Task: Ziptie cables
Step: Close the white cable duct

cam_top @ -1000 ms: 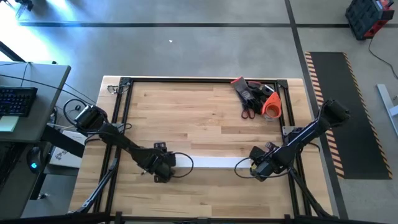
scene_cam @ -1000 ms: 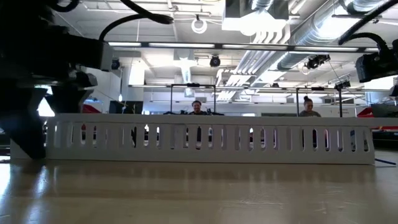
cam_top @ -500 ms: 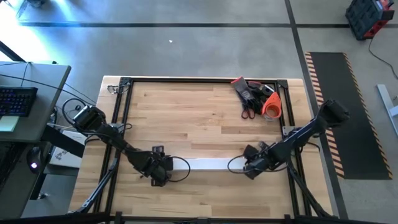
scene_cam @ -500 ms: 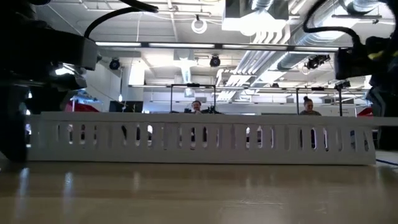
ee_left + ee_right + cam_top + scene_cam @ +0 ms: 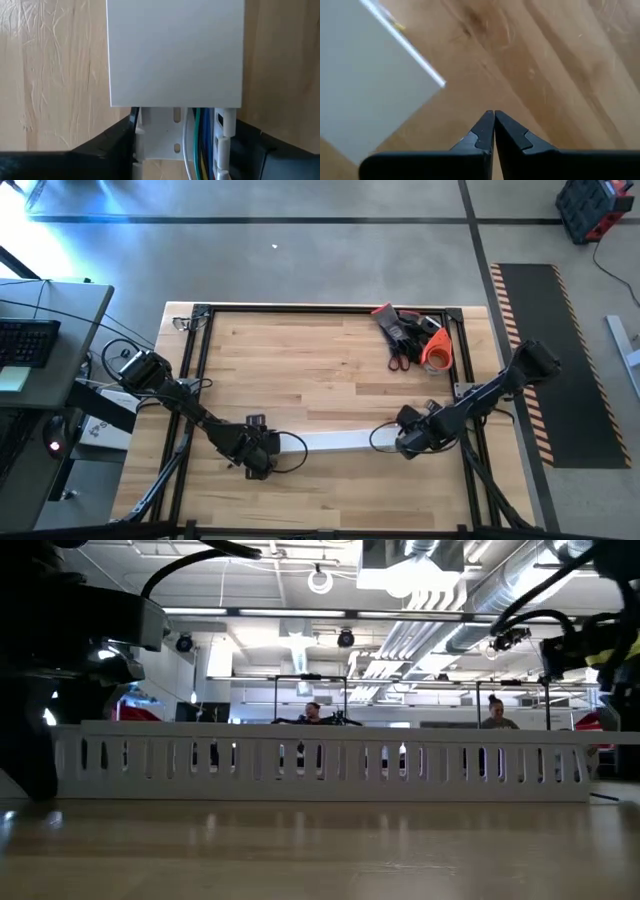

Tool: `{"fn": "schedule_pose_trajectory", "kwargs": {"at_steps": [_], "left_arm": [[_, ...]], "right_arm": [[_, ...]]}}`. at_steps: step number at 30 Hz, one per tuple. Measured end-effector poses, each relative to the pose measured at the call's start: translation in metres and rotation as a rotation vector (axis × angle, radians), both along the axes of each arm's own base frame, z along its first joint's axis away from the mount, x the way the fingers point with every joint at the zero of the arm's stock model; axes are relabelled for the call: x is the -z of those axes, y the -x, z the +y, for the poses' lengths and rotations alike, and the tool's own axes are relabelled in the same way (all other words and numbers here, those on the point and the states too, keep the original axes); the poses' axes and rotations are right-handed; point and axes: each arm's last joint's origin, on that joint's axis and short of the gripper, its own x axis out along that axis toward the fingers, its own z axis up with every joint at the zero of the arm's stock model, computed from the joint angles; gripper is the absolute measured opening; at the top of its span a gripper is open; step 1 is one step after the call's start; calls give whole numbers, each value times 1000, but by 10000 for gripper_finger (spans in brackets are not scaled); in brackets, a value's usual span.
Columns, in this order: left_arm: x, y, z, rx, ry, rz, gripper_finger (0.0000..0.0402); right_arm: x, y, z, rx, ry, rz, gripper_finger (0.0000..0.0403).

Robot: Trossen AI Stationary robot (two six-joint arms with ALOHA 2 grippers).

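Left gripper [image 5: 185,131]: closed on the near end of the channel, one dark finger against each slotted side wall, low over the front of the table.
Cables [image 5: 192,147]: a thin bunch of white, green, blue and yellow wires, lying inside the channel between the left fingers; farther along, the cover hides them.
Channel [image 5: 335,442]: a long flat white plastic duct with slotted walls and a smooth white cover [image 5: 175,50]; it lies on the light wooden table [image 5: 330,370].
Key relation: the cables' long axis follows the channel, running straight ahead from the left gripper toward the right one; the left arm is nearer to the exposed wires.
Right gripper [image 5: 494,119]: fingertips pressed together on nothing, just beside the channel's other end.
Far edge: a red, black and orange heap of tools [image 5: 410,335].
Room beyond: two seated people [image 5: 313,712].
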Motion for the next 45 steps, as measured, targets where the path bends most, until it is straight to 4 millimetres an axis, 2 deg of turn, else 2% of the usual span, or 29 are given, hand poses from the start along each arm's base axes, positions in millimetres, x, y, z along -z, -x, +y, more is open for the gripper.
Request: {"fn": "schedule_pose_trajectory", "kwargs": {"at_steps": [4,10,12,15,20,23,36,42,45], "left_arm": [[0,0,0,19,21,15,232],[0,-3,6,-28,53,34,288],[0,-3,6,-37,61,37,295],[0,-3,7,-43,64,36,282],[-2,-4,7,-48,66,19,222],[-5,-4,7,-49,69,-3,205],[-3,-2,8,-65,85,-31,216],[-4,-8,5,-57,99,-100,215],[-4,-9,5,-51,104,-108,215]], "right_arm": [[0,3,4,-7,-9,4,0],[0,1,7,-15,-34,-22,0],[0,0,8,-22,-41,-35,0],[0,-2,10,-49,-51,-53,0],[0,-4,11,-59,-63,-73,0],[0,-4,11,-62,-63,-72,0],[0,-8,12,-85,-52,-124,0],[-2,-33,13,-181,-74,-300,0],[0,-39,13,-239,-100,-314,0]]}}
